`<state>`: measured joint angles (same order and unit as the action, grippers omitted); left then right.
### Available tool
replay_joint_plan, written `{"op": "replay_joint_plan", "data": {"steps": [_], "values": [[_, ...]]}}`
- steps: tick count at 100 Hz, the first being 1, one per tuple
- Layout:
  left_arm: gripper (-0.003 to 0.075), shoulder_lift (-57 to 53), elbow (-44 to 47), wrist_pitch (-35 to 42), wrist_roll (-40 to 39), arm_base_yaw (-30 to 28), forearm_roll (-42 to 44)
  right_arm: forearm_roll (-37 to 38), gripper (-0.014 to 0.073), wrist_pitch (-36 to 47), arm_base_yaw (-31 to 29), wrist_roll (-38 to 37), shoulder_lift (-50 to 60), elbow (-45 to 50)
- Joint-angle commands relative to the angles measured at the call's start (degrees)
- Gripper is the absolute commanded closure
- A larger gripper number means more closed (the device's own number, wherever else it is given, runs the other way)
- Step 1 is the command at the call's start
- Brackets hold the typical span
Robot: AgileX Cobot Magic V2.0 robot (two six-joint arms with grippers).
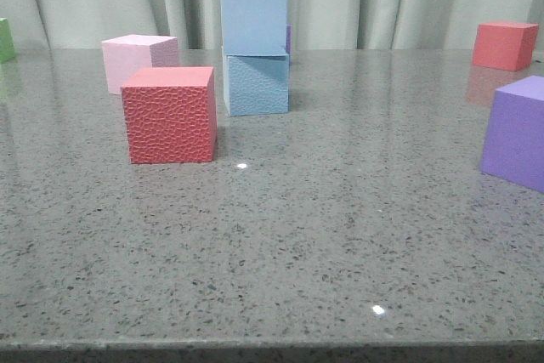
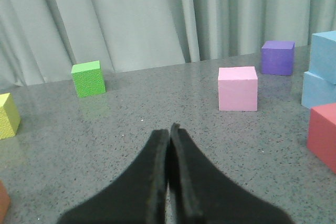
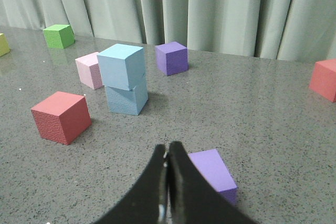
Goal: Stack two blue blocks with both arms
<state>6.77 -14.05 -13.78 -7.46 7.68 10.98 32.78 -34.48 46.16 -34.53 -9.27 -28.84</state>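
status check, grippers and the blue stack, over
Left gripper shut, empty. Right gripper shut, empty. Smooth blue block sits on pebbled blue block, slightly offset. Both arms clear of the stack.

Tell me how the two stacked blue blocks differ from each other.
The upper blue block has smooth faces; the lower blue block is pebbled. The upper one rests on the lower, which sits on the table. The upper one is also turned slightly and overhangs the lower one's edges. Both are light sky-blue cubes of about the same size, and neither gripper touches them.
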Motion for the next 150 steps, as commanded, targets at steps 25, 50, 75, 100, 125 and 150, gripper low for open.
{"op": "replay_joint_plan", "data": {"steps": [25, 50, 75, 100, 125, 150], "values": [[0.0739, -7.84, 7.87, 9.48, 3.31, -5.95, -7.06, 2.14, 0.0706, 4.32, -0.32, 0.18, -0.66, -1.31], [0.0739, -8.95, 13.89, 11.98, 3.31, -9.77, -10.36, 2.14, 0.0706, 4.32, -0.32, 0.18, -0.66, -1.31], [0.0739, -8.95, 14.45, 9.87, 3.31, -9.77, -10.53, 2.14, 0.0706, 4.32, -0.32, 0.18, -0.66, -1.31], [0.0739, -8.95, 14.45, 10.59, 3.31, -9.77, -10.98, 2.14, 0.0706, 4.32, -0.32, 0.18, -0.66, -1.15], [0.0739, -8.95, 14.45, 10.59, 3.31, -9.77, -10.98, 2.14, 0.0706, 4.32, -0.32, 0.18, -0.66, -1.15], [0.0739, -8.95, 14.45, 10.59, 3.31, -9.77, -10.98, 2.14, 0.0706, 4.32, -0.32, 0.18, -0.66, -1.15]]}}
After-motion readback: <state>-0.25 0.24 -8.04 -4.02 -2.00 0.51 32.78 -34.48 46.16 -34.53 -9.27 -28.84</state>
